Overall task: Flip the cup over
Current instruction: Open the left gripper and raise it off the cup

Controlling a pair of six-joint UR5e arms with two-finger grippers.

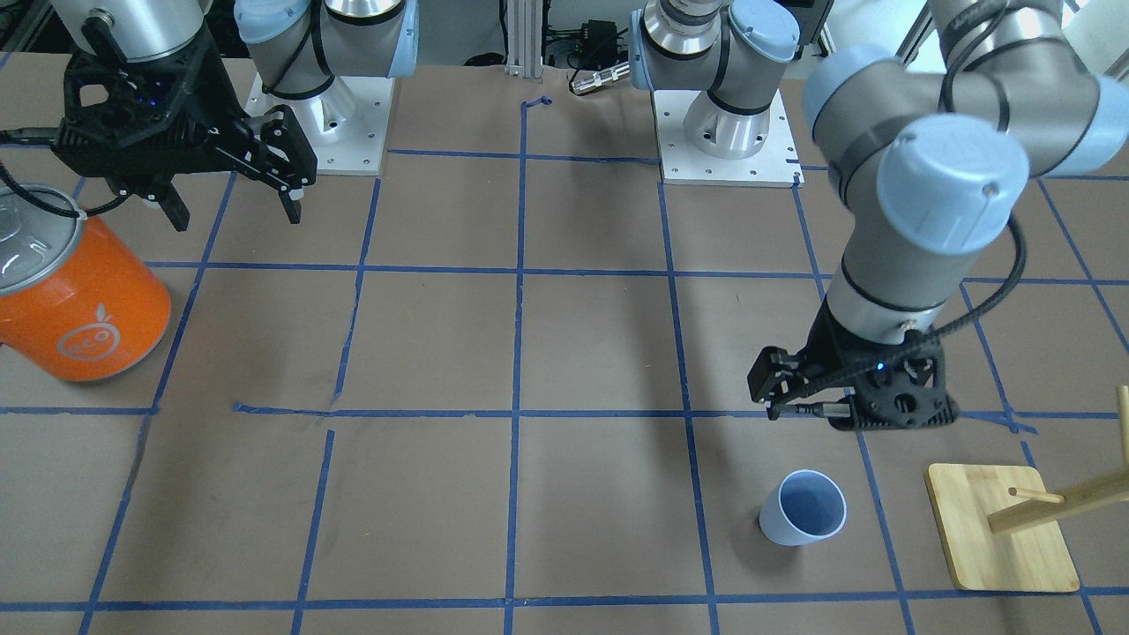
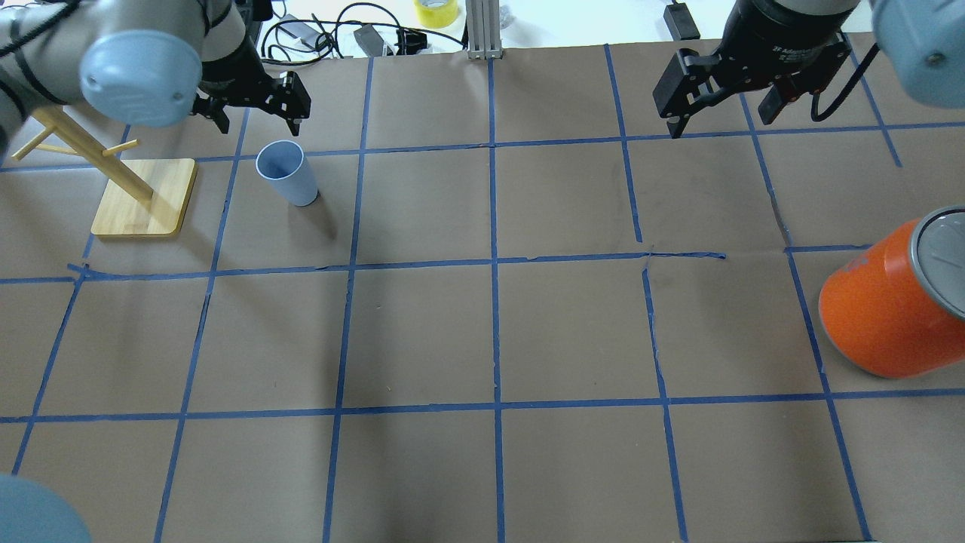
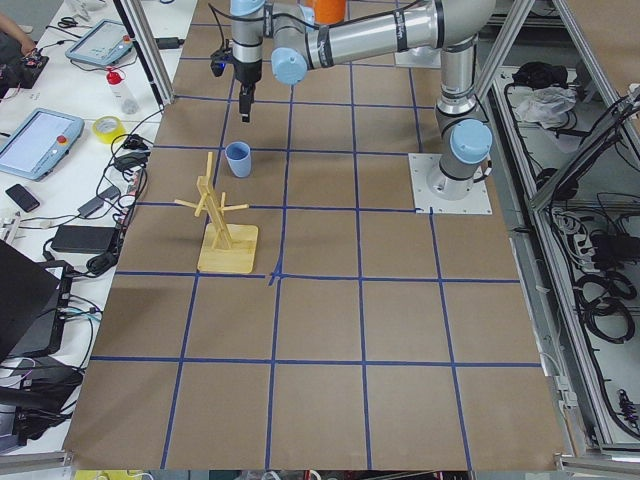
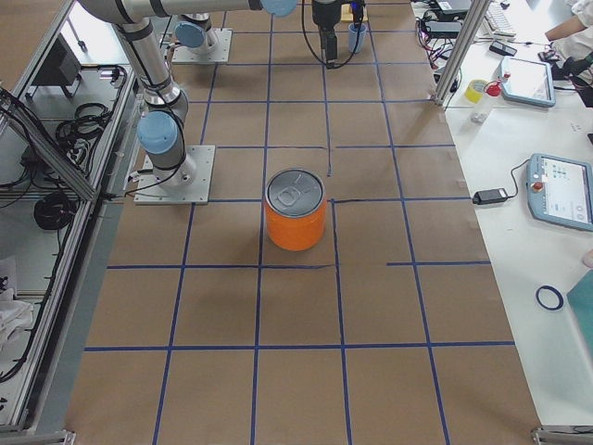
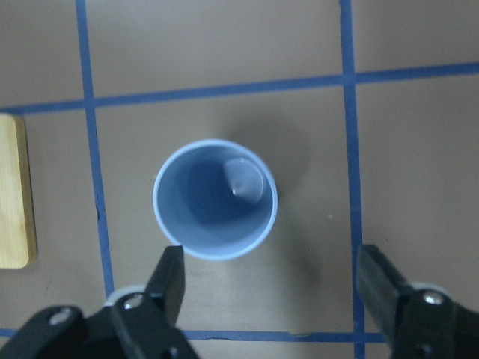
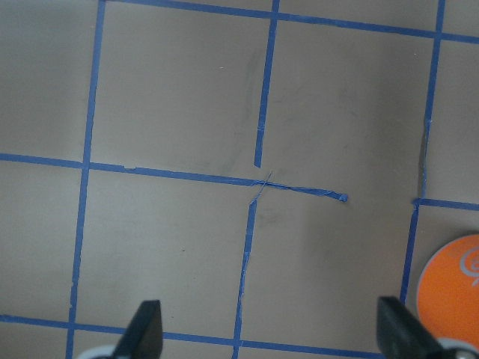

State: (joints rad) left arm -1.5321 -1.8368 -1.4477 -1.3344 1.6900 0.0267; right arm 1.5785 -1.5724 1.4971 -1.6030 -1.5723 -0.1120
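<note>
Pale blue cup [image 5: 215,198], mouth up; left gripper [image 5: 269,262] raised near it, jaws apart; right gripper [image 2: 716,121] well apart from cup, likewise spread.

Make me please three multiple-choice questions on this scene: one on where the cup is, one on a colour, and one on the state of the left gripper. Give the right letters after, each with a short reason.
1. Where is the cup?
A. hung on a peg
B. on the table, beside the wooden stand
C. held in a gripper

2. What colour is the body of the large can?
A. orange
B. green
C. black

3. In what state is the left gripper?
A. shut on the cup
B. shut and empty
C. open, above the cup

Answers:
1 B: the overhead view shows it upright on the table next to the stand's base.
2 A: its side is bright orange under a silver top.
3 C: the left wrist view shows the fingers spread wide with the cup's open mouth below them, untouched.
</note>
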